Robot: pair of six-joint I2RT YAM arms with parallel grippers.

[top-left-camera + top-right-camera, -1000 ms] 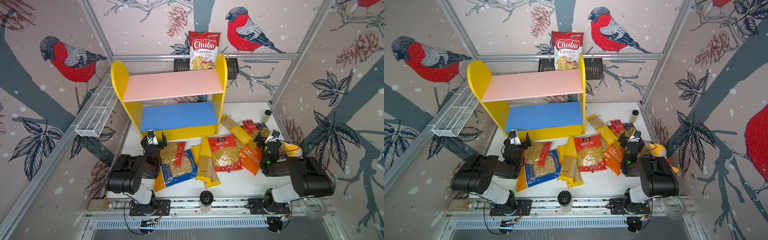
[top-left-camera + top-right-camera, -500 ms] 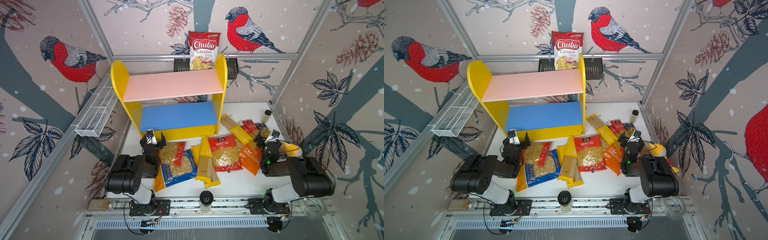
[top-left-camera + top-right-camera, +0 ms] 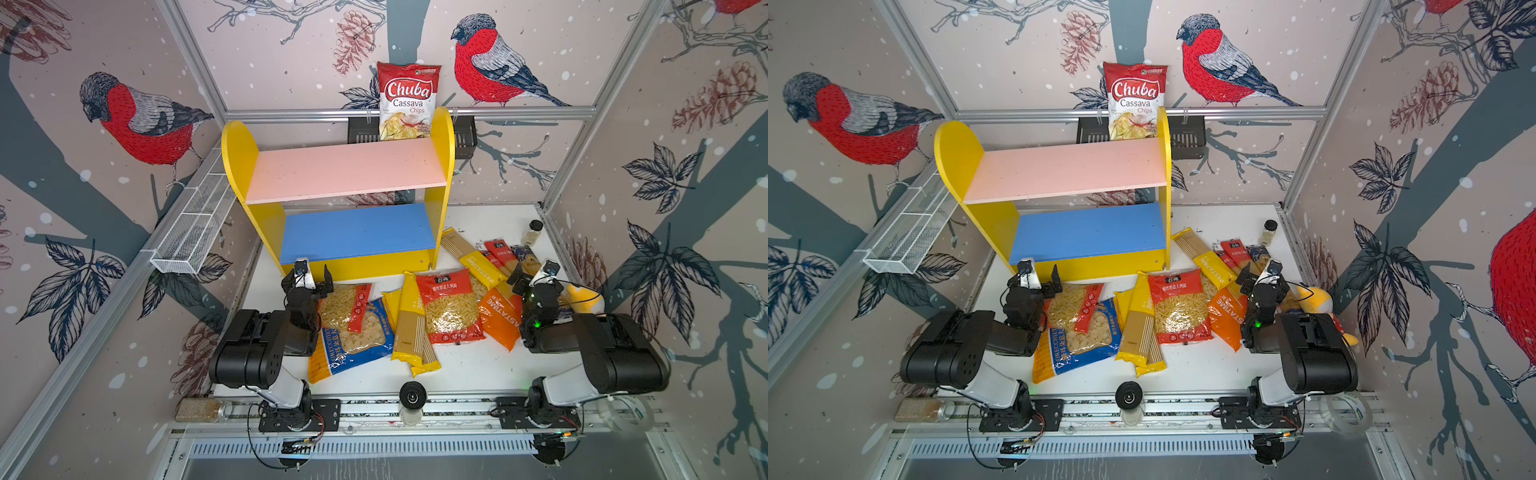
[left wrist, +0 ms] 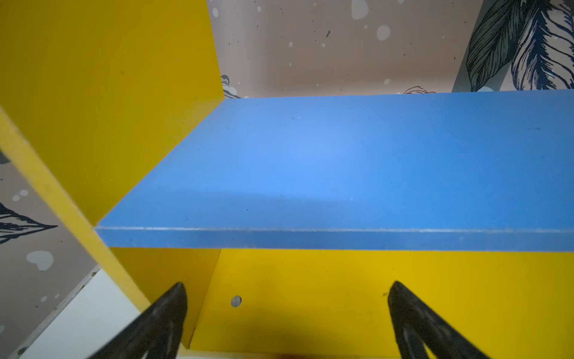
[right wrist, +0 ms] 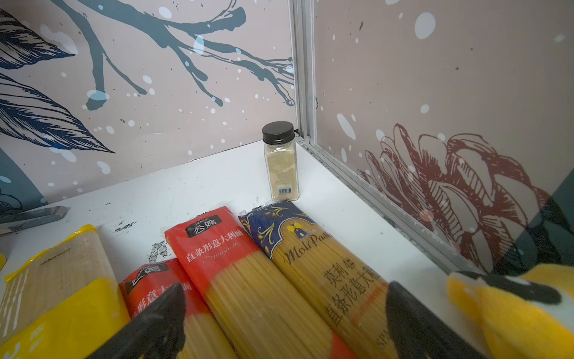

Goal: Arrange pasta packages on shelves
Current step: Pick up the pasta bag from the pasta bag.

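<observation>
- shelves [image 3: 345, 174] stand at the back of the white table [image 3: 469, 365], with the pink board above the blue board [image 3: 357, 232].
- pasta packages [image 3: 451, 307] all lie flat on the table in a loose, overlapping row, just in front of the shelves and off to their right.
- left gripper [image 4: 285, 289]: fingers spread wide with nothing between them, facing the yellow front panel under the blue board, near the shelves' left side.
- right gripper [image 5: 284, 287]: fingers spread wide and pinching nothing, low over the red spaghetti pack [image 5: 236, 273] and the dark-blue spaghetti pack [image 5: 326, 267], which lie side by side.
- spice jar [image 5: 281, 161] stands upright in the far right corner, just beyond the dark-blue spaghetti pack.
- yellow plush toy [image 5: 512, 310] sits beside the right gripper.
- chips bag [image 3: 408, 102] stands upright behind the shelves.
</observation>
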